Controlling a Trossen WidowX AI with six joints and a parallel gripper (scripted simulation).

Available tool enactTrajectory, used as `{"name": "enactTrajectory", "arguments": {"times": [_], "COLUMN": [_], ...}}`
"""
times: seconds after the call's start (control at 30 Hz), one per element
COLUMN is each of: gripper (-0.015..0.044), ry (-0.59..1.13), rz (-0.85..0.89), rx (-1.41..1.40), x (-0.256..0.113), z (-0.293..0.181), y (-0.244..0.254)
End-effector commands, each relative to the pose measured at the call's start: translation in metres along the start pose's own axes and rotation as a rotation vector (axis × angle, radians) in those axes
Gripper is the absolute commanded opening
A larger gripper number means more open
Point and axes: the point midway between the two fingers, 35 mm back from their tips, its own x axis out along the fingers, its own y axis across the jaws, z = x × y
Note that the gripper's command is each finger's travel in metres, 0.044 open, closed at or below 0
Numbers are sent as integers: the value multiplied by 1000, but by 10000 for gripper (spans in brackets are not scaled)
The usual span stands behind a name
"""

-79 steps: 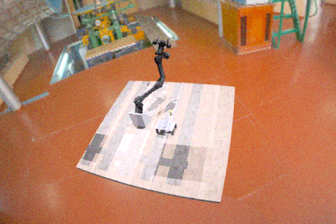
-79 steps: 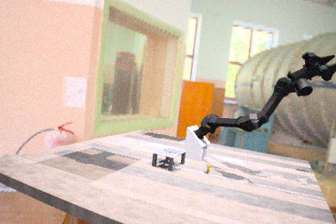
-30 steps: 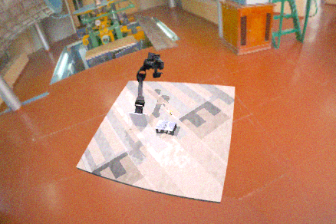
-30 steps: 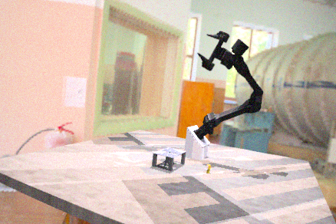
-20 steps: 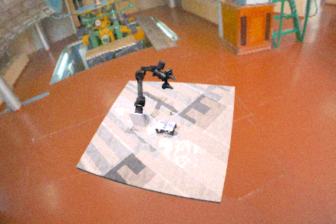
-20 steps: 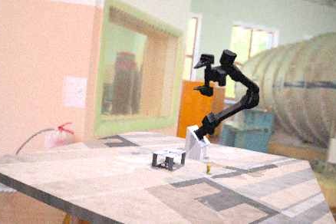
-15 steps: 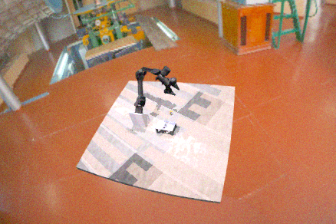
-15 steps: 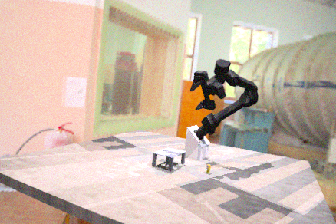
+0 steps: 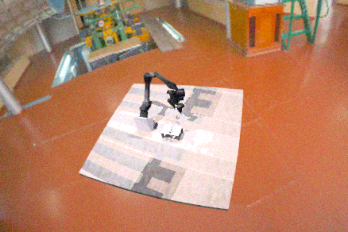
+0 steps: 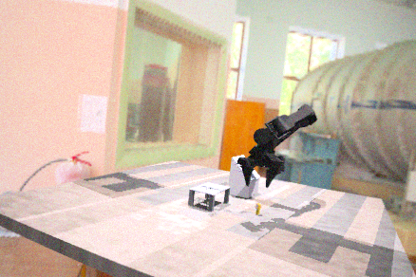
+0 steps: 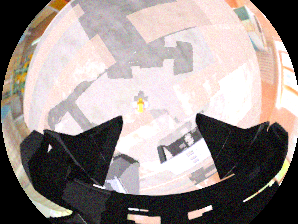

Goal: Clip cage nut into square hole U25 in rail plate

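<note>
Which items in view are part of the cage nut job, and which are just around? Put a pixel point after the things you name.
Part of the job:
- small yellow piece, probably the cage nut (image 9: 177, 117) (image 10: 258, 209) (image 11: 140, 105)
- white-topped stand, likely the rail plate (image 9: 172, 130) (image 10: 210, 189) (image 11: 189, 159)
- gripper (image 9: 176, 109) (image 10: 258, 186) (image 11: 160, 117), open

Just around:
- fire extinguisher (image 10: 73, 172)
- orange cabinet (image 9: 263, 29)
- green ladder (image 9: 305, 20)

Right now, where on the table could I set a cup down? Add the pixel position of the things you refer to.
Best bet: beyond the plate (image 9: 172, 130) (image 10: 210, 189) (image 11: 186, 162), away from the arm's base (image 9: 145, 123) (image 10: 243, 182), toward the table's edges. It's crowded between plate, base and nut (image 9: 177, 117) (image 10: 258, 209) (image 11: 140, 105), with the open hand (image 9: 177, 106) (image 10: 258, 184) (image 11: 160, 117) above.
</note>
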Motion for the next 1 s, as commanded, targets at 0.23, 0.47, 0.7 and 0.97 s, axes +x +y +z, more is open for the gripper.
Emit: {"name": "enactTrajectory", "arguments": {"times": [0.23, 0.47, 0.7, 0.97], "gripper": [361, 177, 120, 120], "ry": [43, 43, 43, 42], "rz": [109, 109, 109, 110], "rx": [64, 64, 64, 64], "x": [17, 17, 17, 48], "z": [-9, -9, -9, -10], "y": [23, 23, 23, 27]}}
